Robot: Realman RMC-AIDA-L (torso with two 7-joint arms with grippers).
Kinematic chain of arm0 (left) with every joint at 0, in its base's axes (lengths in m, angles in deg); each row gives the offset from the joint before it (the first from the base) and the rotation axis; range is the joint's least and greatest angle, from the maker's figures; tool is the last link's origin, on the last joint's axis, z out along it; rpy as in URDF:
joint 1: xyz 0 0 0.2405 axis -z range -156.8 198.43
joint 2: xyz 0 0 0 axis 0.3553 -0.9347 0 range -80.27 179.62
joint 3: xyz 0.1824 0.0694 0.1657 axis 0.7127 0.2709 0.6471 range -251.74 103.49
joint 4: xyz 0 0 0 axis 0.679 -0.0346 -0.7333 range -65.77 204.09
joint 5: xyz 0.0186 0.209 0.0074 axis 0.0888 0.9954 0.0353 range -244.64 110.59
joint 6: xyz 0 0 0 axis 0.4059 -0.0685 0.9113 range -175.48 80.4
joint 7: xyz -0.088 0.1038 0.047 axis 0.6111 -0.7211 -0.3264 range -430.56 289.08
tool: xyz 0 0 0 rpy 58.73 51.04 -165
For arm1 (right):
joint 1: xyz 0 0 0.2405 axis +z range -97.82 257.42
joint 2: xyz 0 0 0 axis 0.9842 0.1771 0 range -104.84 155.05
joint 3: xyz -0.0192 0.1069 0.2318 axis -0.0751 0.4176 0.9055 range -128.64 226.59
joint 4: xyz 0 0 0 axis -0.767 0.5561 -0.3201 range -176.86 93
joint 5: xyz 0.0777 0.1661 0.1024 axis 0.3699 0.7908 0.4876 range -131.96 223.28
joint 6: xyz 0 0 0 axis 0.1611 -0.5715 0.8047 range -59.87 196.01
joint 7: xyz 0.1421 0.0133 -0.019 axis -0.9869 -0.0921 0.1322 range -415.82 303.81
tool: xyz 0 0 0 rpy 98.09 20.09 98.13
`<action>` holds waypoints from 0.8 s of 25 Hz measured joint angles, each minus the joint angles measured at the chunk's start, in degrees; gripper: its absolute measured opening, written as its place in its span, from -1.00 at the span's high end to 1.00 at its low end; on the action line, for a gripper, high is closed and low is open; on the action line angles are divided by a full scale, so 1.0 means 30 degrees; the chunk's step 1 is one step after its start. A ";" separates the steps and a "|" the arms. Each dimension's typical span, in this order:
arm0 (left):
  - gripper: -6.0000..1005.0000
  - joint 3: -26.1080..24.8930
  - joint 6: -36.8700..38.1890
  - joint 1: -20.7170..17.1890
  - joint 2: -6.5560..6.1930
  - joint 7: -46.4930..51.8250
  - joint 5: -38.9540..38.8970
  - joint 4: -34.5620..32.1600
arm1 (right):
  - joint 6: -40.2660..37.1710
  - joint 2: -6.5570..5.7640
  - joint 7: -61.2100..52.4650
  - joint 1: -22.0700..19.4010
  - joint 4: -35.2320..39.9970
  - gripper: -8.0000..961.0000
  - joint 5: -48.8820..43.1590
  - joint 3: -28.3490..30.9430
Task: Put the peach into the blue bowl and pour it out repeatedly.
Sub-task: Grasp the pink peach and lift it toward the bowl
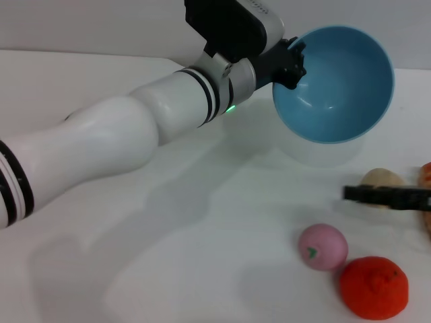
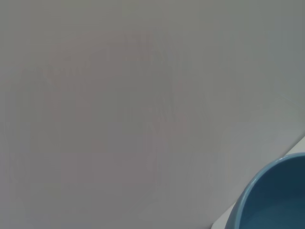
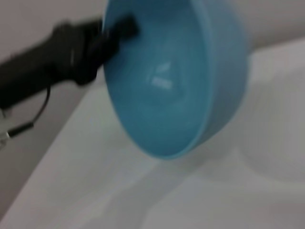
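Observation:
My left gripper (image 1: 294,64) is shut on the rim of the light blue bowl (image 1: 335,84) and holds it tipped on its side above the table, its opening facing me. The bowl is empty. It also shows in the left wrist view (image 2: 271,202) and in the right wrist view (image 3: 171,86), where the left gripper (image 3: 119,31) clamps its rim. The pink-mauve peach (image 1: 323,247) lies on the table below and in front of the bowl. My right gripper (image 1: 353,194) reaches in low from the right edge, next to the beige ball.
A bright orange-red fruit (image 1: 374,287) lies right of the peach, touching or nearly touching it. A beige lumpy ball (image 1: 382,180) sits behind the right gripper. Another orange-red thing (image 1: 427,225) is cut off by the right edge. The table (image 1: 135,269) is white.

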 joint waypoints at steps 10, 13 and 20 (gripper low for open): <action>0.99 0.0014 -0.0040 -0.0198 -0.0004 0.0037 -0.0051 0.0358 | 0.2776 0.0040 -0.0826 0.1949 -0.3060 -0.33 -0.1042 -0.3144; 0.99 0.0028 -0.0066 -0.0150 -0.0004 -0.0001 -0.0020 0.0517 | 0.2919 0.0048 -0.1380 0.2028 -0.3350 -0.33 -0.1269 -0.3676; 0.99 0.0058 -0.0073 -0.0064 0.0022 -0.0002 -0.0040 0.1022 | 0.2597 -0.0003 -0.2376 0.1590 -0.2356 -0.24 -0.1603 -0.4752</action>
